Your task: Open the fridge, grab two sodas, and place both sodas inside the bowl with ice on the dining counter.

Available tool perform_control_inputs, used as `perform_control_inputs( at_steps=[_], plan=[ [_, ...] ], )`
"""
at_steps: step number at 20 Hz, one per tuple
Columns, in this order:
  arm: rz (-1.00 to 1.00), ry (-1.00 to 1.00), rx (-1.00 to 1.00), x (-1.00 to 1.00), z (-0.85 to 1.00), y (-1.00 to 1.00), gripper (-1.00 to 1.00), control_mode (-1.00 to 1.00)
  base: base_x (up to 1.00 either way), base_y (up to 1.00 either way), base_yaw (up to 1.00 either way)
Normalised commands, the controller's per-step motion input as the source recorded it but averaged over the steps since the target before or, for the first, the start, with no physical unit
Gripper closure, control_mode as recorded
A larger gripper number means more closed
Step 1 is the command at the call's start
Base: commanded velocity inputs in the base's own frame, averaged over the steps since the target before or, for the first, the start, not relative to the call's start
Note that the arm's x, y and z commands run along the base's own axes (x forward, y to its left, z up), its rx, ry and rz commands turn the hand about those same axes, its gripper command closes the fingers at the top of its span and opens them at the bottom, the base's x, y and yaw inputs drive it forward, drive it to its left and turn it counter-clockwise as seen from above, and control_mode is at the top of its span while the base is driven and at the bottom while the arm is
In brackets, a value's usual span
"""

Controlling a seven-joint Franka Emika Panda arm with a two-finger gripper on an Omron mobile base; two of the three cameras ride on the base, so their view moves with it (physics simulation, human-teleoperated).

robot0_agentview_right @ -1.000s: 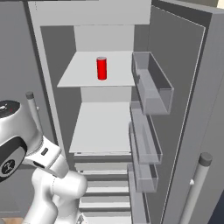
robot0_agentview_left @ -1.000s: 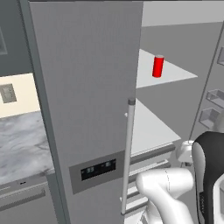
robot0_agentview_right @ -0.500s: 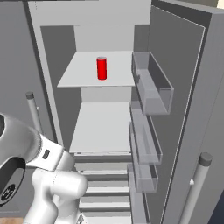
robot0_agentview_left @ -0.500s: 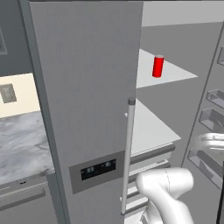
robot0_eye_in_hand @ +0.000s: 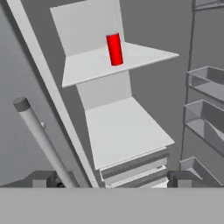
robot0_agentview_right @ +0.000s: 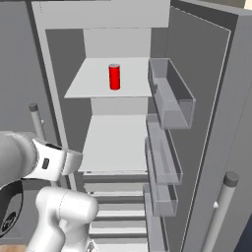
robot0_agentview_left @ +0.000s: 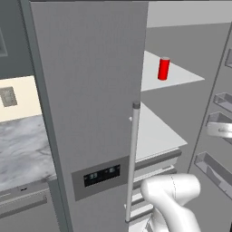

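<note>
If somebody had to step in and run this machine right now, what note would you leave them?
Gripper: open, holding nothing, facing into the fridge.
Fridge: right door swung open, left door shut.
Red can: upright on the upper shelf, untouched. The shelf below looks bare.
Done: fridge opened.
Left: grab the red can, find the second soda, carry both to the bowl with ice.

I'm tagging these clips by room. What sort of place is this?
Most likely a kitchen: a tall grey two-door fridge stands open, a small red can on its shelf, beside a marble worktop.
</note>
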Motion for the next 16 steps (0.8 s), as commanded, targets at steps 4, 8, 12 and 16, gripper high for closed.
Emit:
perform_control_inputs(
  at_steps=[4, 8, 12, 16],
  plan=[
    [0.0, -0.24, -0.01, 0.47, 0.43, 0.0, -1.0, -1.0, 0.0, 0.0, 0.0],
    [0.0, -0.22, -0.03, 0.47, 0.26, 0.0, -1.0, -1.0, 0.0, 0.0, 0.0],
    [0.0, -0.2, -0.06, 0.25, 0.22, 0.0, -1.0, -1.0, 0.0, 0.0, 0.0],
    [0.0, -0.16, -0.01, 0.0, 0.19, 0.0, -1.0, -1.0, 0.0, 0.0, 0.0]
  ],
)
